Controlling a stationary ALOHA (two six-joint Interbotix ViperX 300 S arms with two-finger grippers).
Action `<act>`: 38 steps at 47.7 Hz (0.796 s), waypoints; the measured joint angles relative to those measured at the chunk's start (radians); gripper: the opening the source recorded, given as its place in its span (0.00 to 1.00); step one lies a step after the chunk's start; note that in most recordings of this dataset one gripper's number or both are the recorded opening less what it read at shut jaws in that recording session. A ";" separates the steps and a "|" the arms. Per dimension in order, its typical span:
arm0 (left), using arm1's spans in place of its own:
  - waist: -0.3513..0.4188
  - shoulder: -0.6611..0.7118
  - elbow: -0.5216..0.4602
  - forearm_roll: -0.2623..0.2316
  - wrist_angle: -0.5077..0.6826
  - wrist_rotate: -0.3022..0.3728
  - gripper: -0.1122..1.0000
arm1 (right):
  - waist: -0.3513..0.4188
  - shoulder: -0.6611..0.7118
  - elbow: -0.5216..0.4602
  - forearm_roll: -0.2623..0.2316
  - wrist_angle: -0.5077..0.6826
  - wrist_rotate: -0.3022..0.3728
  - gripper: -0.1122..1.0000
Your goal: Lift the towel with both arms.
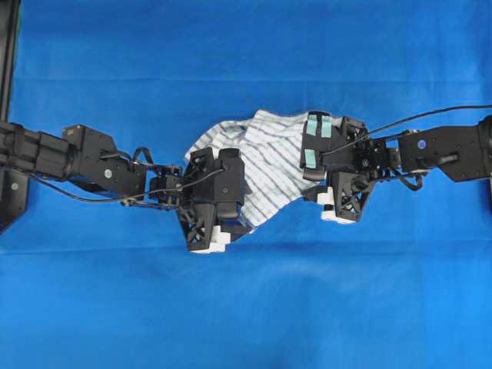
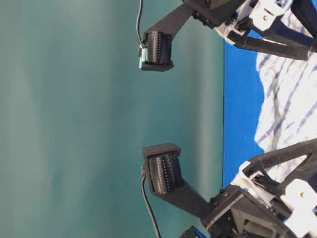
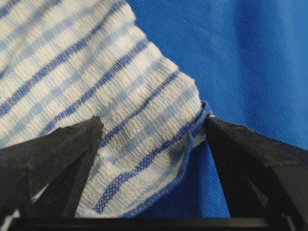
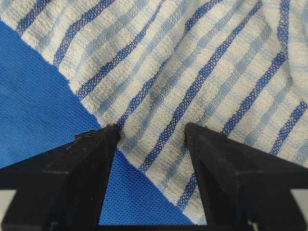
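The towel (image 1: 265,157), white with blue checked stripes, lies rumpled on the blue table covering (image 1: 246,307). My left gripper (image 1: 211,204) points down over its lower left corner. In the left wrist view the left gripper (image 3: 153,122) stands open, its fingers astride that corner of the towel (image 3: 96,62), and the right finger touches the hem. My right gripper (image 1: 337,169) is at the towel's right side. In the right wrist view the right gripper (image 4: 151,129) is open astride an edge of the towel (image 4: 192,57), fingertips down on the cloth.
The blue covering (image 3: 260,57) spreads all around the towel. A black post (image 1: 8,77) stands at the far left edge. Cables run along both arms (image 1: 430,119). The table-level view, turned on its side, shows both wrists over the towel (image 2: 292,99).
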 measured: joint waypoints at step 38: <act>0.012 -0.064 -0.006 0.000 0.071 -0.003 0.16 | -0.003 -0.017 -0.009 -0.002 -0.011 -0.002 0.19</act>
